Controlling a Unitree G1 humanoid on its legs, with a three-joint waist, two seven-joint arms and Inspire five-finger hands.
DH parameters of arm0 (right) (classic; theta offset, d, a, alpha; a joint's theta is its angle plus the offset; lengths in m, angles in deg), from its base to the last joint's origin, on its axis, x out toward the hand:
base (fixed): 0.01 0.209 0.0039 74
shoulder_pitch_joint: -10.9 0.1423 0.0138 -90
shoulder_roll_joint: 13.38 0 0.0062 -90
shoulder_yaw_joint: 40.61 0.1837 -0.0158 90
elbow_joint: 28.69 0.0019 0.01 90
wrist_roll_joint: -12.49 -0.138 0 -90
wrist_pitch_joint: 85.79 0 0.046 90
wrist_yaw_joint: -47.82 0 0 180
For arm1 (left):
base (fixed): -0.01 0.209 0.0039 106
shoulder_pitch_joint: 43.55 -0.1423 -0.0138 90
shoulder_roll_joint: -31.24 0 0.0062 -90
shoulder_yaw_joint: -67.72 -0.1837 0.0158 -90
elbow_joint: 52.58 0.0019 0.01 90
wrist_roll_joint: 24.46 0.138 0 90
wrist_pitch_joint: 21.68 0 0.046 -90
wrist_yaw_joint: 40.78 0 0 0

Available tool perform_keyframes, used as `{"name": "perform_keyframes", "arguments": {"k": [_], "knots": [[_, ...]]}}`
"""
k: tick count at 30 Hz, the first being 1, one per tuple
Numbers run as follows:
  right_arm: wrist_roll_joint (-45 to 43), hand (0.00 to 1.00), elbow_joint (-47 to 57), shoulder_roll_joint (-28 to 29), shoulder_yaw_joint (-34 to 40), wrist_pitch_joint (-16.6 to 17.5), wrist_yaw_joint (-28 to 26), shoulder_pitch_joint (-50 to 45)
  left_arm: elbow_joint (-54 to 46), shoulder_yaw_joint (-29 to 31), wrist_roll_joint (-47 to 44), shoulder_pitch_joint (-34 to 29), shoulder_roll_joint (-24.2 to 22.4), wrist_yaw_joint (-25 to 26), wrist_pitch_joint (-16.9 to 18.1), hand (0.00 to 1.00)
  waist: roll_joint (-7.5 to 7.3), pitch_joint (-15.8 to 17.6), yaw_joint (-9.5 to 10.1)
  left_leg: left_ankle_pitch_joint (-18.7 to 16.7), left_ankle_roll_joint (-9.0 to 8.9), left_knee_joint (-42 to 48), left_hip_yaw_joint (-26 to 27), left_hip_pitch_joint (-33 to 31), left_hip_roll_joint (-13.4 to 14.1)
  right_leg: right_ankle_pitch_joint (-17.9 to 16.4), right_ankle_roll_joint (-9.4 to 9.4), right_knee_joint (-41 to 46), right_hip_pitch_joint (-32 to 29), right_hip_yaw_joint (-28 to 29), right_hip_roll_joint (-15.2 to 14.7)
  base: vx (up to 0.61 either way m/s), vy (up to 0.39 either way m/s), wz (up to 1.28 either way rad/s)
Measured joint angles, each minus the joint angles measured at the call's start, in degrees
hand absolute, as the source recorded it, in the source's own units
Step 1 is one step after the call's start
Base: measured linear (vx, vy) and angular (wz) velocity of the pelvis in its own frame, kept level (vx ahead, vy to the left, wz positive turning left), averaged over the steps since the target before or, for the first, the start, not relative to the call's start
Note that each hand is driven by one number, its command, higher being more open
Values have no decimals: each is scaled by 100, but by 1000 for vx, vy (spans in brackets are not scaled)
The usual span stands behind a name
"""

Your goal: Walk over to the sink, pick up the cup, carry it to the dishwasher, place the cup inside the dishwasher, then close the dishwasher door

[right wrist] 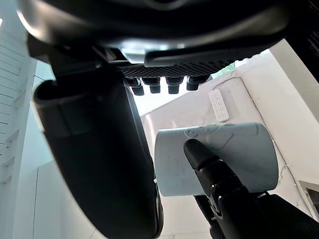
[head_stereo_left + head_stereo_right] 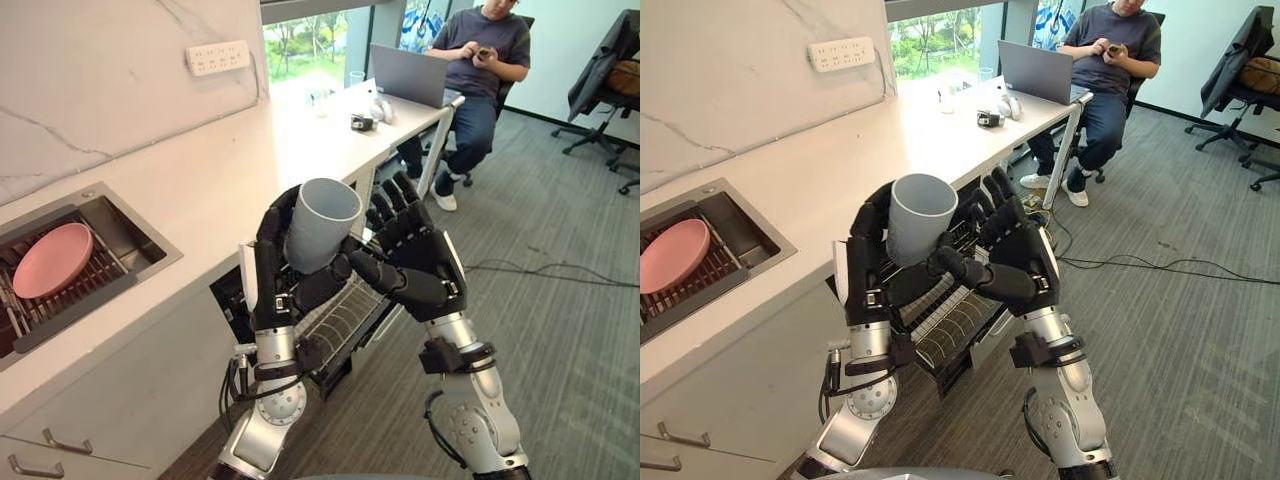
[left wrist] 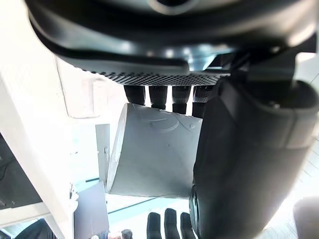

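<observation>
A light grey cup (image 2: 322,223) is held upright and mouth up above the dishwasher's pulled-out wire rack (image 2: 345,315). My left hand (image 2: 268,262) is shut on it, fingers wrapping its far side and thumb pressing its near side; the left wrist view shows the cup (image 3: 154,154) between them. My right hand (image 2: 415,255) stands close beside the cup with straight, spread fingers, its thumb reaching under the cup toward the left thumb. Past the right hand's own thumb, the cup (image 1: 224,149) shows in the right wrist view.
The sink (image 2: 120,225) is sunk in the white counter at left, with a pink plate (image 2: 52,260) on its rack. A person (image 2: 478,60) sits at the far end of the counter behind a laptop (image 2: 408,75). Open carpet lies to the right, with office chairs (image 2: 605,85) beyond.
</observation>
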Motion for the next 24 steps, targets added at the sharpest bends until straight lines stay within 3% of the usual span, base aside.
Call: {"name": "perform_keyframes", "arguments": {"k": [11,12,24], "knots": [[-11,100,-171,-18,-126,-49,158,139,0,-353,-117,-32,107,-516,264,0,3,-62,10,34,3,-58,-36,3,-5,1,2,-17,3,-35,-2,-1,0,0],[-15,0,-171,-19,-147,-50,182,139,0,-359,-117,-74,108,-528,264,0,5,-66,5,46,5,-78,-36,8,-6,1,2,-23,3,-37,-2,0,0,0],[96,0,-266,-192,-255,-52,438,233,3,-421,-107,-150,317,-467,229,0,3,-114,14,79,6,-117,-73,1,-10,2,2,-43,4,-71,-5,-6,-2,1]]}}
